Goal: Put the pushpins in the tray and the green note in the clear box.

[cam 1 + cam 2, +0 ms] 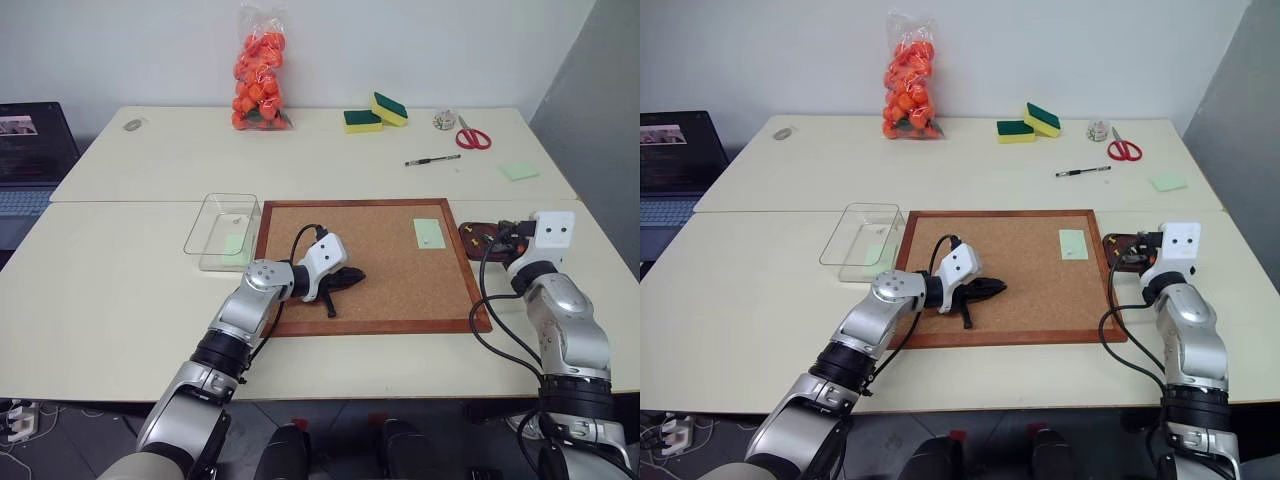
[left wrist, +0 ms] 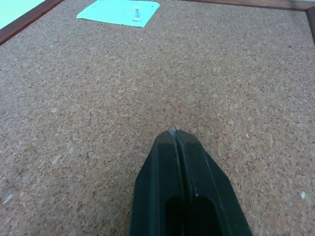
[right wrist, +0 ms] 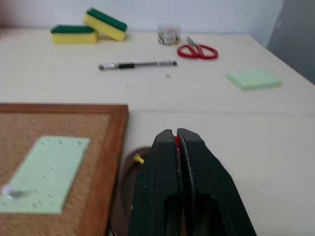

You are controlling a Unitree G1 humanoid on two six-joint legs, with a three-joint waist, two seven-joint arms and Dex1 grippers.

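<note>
A pale green note (image 1: pixel 429 233) lies on the cork board (image 1: pixel 380 300) near its far right corner, held by a small pale pushpin (image 2: pixel 136 13). Another green slip (image 1: pixel 234 244) rests inside the clear box (image 1: pixel 213 215), which stands left of the board. My left gripper (image 1: pixel 352 277) is shut and empty, low over the middle of the board. The dark brown tray (image 1: pixel 472 238) sits just right of the board, with a yellow pushpin (image 3: pixel 139 158) in it. My right gripper (image 3: pixel 176 133) hovers over the tray, shut on a red pushpin (image 3: pixel 175 142) that peeks out at its tips.
At the back of the far table are two yellow-green sponges (image 1: pixel 375 113), red scissors (image 1: pixel 473 137), a pen (image 1: pixel 432 159), a green sticky pad (image 1: pixel 519 171) and a bag of orange pieces (image 1: pixel 259 70). A laptop (image 1: pixel 30 150) stands at the left.
</note>
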